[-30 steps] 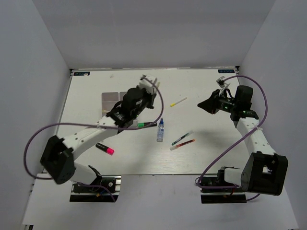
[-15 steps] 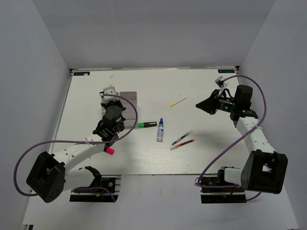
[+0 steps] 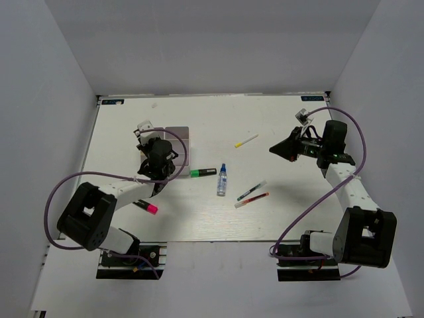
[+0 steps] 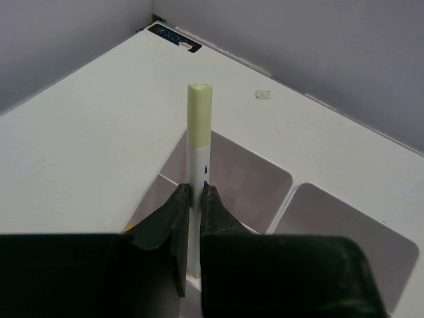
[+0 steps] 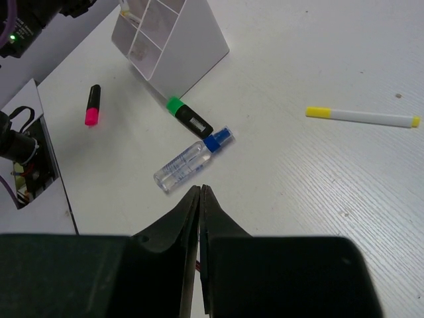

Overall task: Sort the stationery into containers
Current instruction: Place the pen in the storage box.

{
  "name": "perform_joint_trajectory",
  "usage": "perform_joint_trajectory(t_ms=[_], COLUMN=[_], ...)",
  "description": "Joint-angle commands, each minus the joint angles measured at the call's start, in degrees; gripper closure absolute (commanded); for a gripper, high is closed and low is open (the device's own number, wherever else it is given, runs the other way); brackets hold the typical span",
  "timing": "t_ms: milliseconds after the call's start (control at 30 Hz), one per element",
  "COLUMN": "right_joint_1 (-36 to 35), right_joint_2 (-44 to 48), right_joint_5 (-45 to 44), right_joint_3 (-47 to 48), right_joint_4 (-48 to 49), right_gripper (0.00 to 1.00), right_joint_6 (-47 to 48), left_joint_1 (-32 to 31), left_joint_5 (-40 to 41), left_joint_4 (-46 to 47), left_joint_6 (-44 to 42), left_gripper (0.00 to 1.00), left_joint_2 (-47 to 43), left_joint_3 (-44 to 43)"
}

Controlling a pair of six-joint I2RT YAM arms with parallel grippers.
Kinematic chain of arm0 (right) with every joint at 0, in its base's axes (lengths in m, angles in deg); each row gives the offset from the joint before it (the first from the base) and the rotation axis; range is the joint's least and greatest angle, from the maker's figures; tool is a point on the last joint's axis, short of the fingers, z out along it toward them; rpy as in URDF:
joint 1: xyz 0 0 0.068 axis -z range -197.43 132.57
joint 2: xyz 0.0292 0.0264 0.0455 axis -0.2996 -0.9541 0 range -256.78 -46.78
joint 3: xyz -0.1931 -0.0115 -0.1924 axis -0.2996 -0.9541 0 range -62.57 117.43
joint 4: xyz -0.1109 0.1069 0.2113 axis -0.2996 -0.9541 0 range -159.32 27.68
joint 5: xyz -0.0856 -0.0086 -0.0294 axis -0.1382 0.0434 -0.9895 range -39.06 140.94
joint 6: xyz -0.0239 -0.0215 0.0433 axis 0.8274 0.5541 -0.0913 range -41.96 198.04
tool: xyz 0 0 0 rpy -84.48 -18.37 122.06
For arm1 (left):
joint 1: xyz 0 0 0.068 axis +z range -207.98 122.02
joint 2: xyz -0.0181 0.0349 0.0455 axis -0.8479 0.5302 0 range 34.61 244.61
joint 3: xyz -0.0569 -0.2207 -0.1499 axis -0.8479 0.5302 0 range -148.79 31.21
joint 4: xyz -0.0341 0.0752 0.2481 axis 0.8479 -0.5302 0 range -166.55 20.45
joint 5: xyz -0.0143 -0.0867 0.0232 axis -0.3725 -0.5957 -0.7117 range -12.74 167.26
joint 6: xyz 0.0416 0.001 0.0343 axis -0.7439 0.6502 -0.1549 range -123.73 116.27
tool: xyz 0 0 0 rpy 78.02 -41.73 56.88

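Matte white surface [image 3: 119,132], slim pen [image 4: 199,119] upright.
Left end effector [image 4: 193,193] clamps it over the tray [image 4: 285,193], lower end unclear; right end effector [image 5: 199,189] pressed together.

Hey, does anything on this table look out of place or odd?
Nothing spilled or broken. A white pen stands upright in the jaws of the left gripper over the tray; the green highlighter, blue-capped tube and pink-capped marker lie unsorted on the table.

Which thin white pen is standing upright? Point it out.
The pale-tipped pen, clamped between the left fingers at the tray. The yellow-ended pen, green-ended pen and red-ended pen lie flat on the table.
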State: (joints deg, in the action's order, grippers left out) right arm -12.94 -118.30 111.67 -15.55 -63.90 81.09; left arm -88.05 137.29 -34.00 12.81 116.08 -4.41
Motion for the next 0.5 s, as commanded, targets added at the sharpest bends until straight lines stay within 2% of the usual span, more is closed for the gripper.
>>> perform_joint_trajectory(t_ms=[0,67,200,233,267,367,400,467], right_joint_1=[0.26,0.25,0.34,0.34,0.43,0.34,0.26,0.26], right_joint_2=[-0.37,-0.89,-1.33,-1.42,-1.68,-2.30,-2.39,-2.30], right_joint_5=[1.94,2.02,2.55,2.55,2.81,3.17,2.99,3.34], right_joint_3=[0.17,0.26,0.43,0.61,1.05,1.66,1.67,1.93], right_joint_4=[0.09,-0.26,-0.87,-1.05,-1.14,-2.28,-2.46,-2.72], right_gripper=[0.92,0.92,0.85,0.82,0.73,0.61,0.60,0.58], right_joint_6=[1.17,1.43,2.14,2.31,2.66,3.45,3.63,3.72], left_joint_1=[0.53,1.06,1.06,1.06,1.06,1.06,1.06,1.06], left_joint_5=[2.37,2.37,2.37,2.37,2.37,1.85,1.84,1.84], left_joint_4=[3.03,3.03,3.03,2.25,1.55,1.01,-0.12,-0.75], left_joint_6=[3.77,4.30,5.52,5.53,6.83,7.98,7.99,7.99], left_gripper=[1.00,1.00,1.00,1.00,1.00,0.84,0.75,0.67], left_joint_2=[1.31,2.46,3.69,4.22,4.22,4.22,4.22,4.22], left_joint_3=[-2.00,-3.31,-3.32,-3.32,-3.32,-3.32,-3.32,-3.32])
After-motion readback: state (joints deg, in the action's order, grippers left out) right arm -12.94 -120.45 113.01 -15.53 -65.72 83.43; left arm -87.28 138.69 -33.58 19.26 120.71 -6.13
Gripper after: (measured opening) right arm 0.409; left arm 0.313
